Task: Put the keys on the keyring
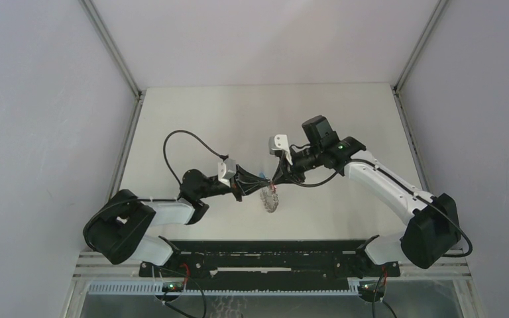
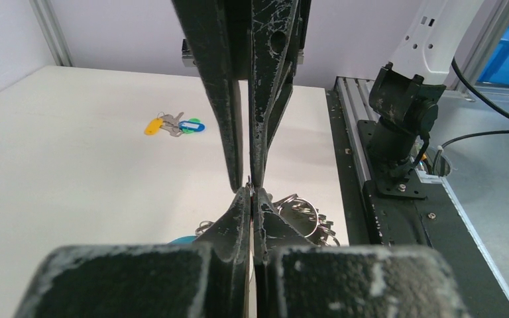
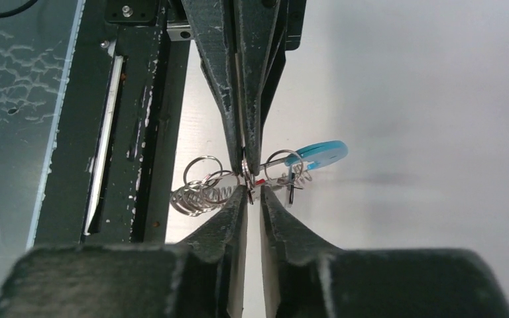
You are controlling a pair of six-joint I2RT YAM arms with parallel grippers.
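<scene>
My two grippers meet tip to tip above the table's middle. The left gripper (image 1: 258,182) (image 2: 250,192) is shut on a thin wire of the keyring (image 1: 270,200), which hangs below as a bunch of silvery rings (image 3: 199,192) (image 2: 299,215) with a blue plastic segment (image 3: 321,151). The right gripper (image 1: 277,177) (image 3: 252,193) is closed to a narrow gap on a small red key (image 3: 260,181) at the ring. A yellow-headed key (image 2: 153,126) and a blue-teal-headed key (image 2: 193,124) lie together on the table, apart from both grippers.
The white table (image 1: 238,119) has grey walls on three sides. A black rail (image 1: 265,255) runs along the near edge with both arm bases on it. The right arm's base (image 2: 401,132) stands on the rail. A black cable (image 1: 172,149) loops over the left arm.
</scene>
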